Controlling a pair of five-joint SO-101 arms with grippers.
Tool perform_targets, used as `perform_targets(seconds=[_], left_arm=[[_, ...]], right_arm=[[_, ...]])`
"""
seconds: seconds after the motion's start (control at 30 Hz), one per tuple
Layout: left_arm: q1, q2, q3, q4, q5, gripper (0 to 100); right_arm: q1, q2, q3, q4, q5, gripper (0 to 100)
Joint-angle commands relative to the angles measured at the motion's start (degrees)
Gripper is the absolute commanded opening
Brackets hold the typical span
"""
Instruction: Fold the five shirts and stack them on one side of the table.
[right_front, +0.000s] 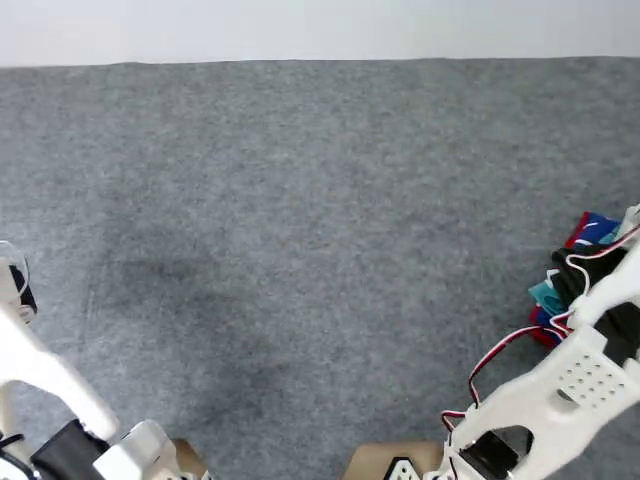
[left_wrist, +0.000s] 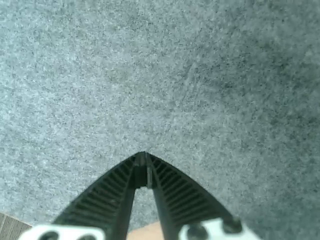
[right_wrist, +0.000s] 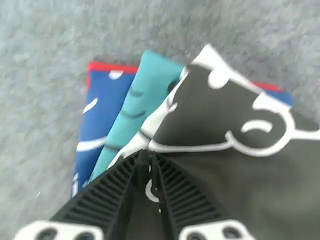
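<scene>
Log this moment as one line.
left claw: shut, over grey mat | right claw: shut, over dark shirt | shirt stack: under right claw

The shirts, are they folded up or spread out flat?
Folded: the shirts sit stacked in a small pile with the layers fanned out.

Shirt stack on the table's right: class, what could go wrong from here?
1. The stack is fanned: the teal shirt and blue shirt stick out from under the dark shirt, so a nudge might skew it further.
2. The right gripper sits shut at the dark shirt's edge; pulling away could drag that top layer and undo its fold.
</scene>
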Motion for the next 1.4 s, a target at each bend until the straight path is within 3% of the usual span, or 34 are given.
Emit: perform_targets(seconds=[0.0, 0.2, 0.63, 0.8, 1.37], left_arm=[[0.35, -2.11, -0.31, -0.44, -0.18, 0], [0.35, -2.02, -0.31, -0.44, -0.18, 0], [0.35, -2.02, -0.31, -0.70, -0.26, 0], [0.35, -1.85, -0.31, -0.70, -0.35, 0], [0.35, -2.11, -0.31, -0.44, -0.35, 0]], right_arm=[[0.92, 0.84, -2.90, -5.49, 0.62, 0.9], [1.36, 2.86, -2.90, -8.31, 0.62, 0.9], [-4.35, -14.20, -2.90, 16.22, 0.62, 0.9], [-6.11, -16.40, -2.81, 25.36, 4.84, 0.9], [-4.79, -8.31, -1.05, 34.33, 6.68, 0.9]])
